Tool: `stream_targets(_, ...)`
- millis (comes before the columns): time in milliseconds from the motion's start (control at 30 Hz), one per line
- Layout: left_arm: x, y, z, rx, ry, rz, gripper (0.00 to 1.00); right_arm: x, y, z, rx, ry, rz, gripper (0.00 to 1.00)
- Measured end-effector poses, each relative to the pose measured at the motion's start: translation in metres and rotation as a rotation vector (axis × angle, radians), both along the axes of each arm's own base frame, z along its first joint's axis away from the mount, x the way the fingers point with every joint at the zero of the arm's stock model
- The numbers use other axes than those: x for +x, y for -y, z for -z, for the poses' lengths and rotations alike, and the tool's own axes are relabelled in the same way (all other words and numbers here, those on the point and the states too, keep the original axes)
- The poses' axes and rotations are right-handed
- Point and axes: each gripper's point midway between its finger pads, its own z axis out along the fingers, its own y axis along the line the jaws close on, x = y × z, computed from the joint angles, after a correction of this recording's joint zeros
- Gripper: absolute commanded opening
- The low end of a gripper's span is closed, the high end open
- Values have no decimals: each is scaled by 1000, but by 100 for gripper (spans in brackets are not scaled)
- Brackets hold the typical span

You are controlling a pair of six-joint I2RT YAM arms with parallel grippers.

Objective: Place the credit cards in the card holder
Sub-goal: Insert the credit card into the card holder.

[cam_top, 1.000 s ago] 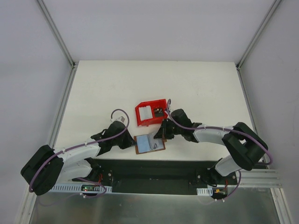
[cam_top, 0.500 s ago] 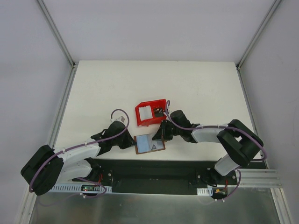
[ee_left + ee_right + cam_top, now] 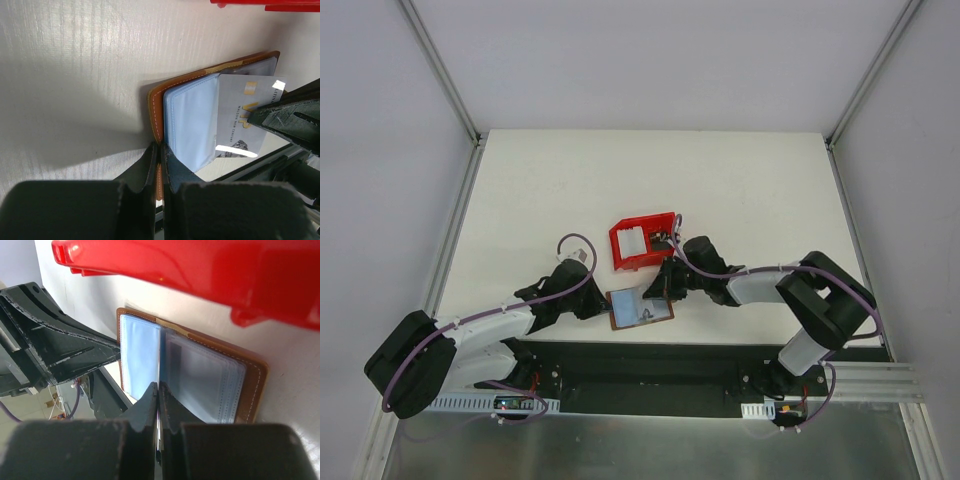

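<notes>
The brown card holder [image 3: 616, 312] lies open near the table's front edge, its pale blue sleeves [image 3: 192, 122] facing up. My left gripper [image 3: 604, 305] is shut on the holder's brown left edge [image 3: 156, 107] and pins it. My right gripper [image 3: 661, 293] is shut on a grey credit card [image 3: 240, 122] printed "VIP". The card lies over the holder's right half, with its left edge at the blue sleeve. In the right wrist view the fingers [image 3: 145, 405] pinch the card edge-on over the holder [image 3: 252, 385]. Another whitish card [image 3: 632, 242] lies in the red bin.
The red plastic bin [image 3: 620, 236] stands just behind the holder, close above my right gripper, and holds a small dark object [image 3: 660, 240]. The black base plate [image 3: 640, 365] runs along the table's near edge. Metal frame posts stand at the back corners.
My right gripper has crept slightly left with the card, towards the holder's middle. The left arm and the holder have stayed in place.
</notes>
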Motion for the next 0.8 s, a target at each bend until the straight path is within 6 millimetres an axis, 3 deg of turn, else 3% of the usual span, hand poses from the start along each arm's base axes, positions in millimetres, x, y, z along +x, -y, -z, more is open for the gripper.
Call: stream_targets(800,0,0,0,0,0,0,0,-5,2,0,24,5,3,3)
